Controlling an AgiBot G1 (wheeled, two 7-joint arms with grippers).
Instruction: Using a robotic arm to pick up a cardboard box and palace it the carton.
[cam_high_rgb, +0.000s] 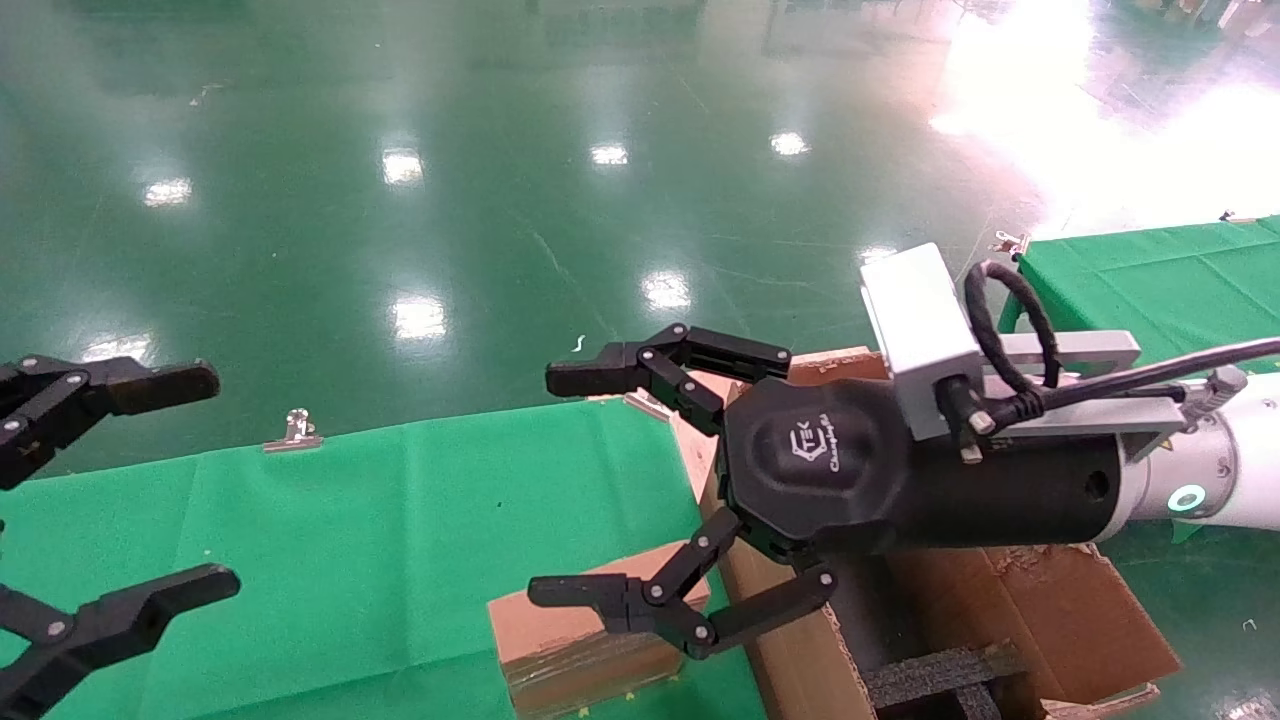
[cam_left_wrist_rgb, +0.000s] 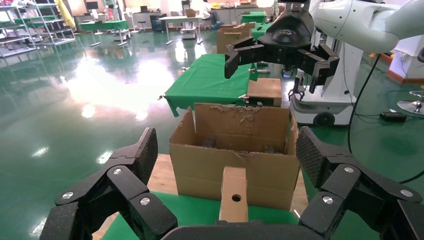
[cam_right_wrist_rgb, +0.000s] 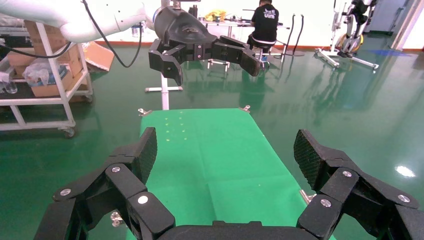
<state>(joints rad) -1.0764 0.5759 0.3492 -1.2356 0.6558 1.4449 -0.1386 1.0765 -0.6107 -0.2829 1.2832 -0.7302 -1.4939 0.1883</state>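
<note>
Hanging at the far left edge of the head view, the left gripper (cam_high_rgb: 150, 480) of bare black linked fingers is spreading wide and gripping nothing, well apart from everything else above the table draped in green cloth (cam_high_rgb: 350, 520). A small silver binder clip (cam_high_rgb: 293, 430) is pinching the cloth at the table's far edge. Further right, the small flat brown cardboard box (cam_high_rgb: 570, 640) with clear tape on its side is lying on the cloth at the near edge, just beside the large carton's wall; in the left wrist view its top face with a round hole (cam_left_wrist_rgb: 235, 196) is showing. Above it, the right gripper (cam_high_rgb: 585, 480) of the white-jointed robotic arm (cam_high_rgb: 1215, 465) is hovering with its black fingers spread wide, empty, its lower fingertips overlapping the box's top in this view, though whether they touch cannot be told. Rightmost, the large brown corrugated carton (cam_high_rgb: 1060, 610) with torn flaps and black foam inserts is sitting under the arm.
</note>
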